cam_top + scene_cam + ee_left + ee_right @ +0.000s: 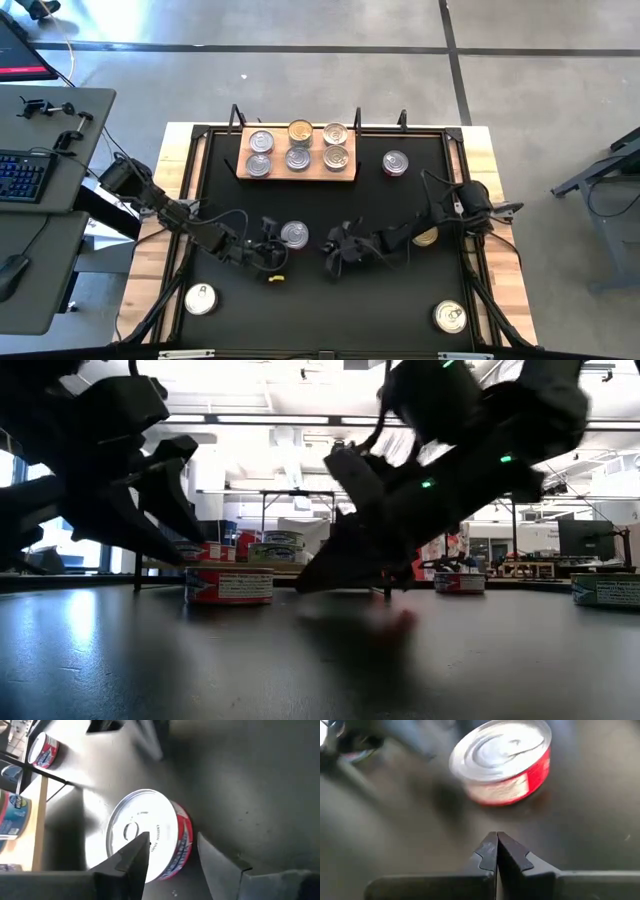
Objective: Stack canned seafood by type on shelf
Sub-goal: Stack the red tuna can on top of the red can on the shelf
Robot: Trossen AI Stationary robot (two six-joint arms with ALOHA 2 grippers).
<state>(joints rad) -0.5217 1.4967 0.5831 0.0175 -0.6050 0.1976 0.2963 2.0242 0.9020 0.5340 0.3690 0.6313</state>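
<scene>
A tin with a silver lid and red sides (294, 235) (150, 840) (502, 762) stands on its base on the black mat, between my two grippers. My left gripper (268, 247) (172, 842) is open and hovers just over the tin. One finger shows in front of the lid and the other past the red side. My right gripper (335, 255) (496, 842) is shut, low over the mat and a short way from the tin, pointing at it. The wooden shelf (240, 170) at the far side holds several tins in two rows.
Single tins stand on the mat near the shelf's right end (395, 163), under my right arm (425, 237), at the near left (200, 299) and at the near right (450, 316). A small yellow piece (277, 277) is fixed to my left gripper.
</scene>
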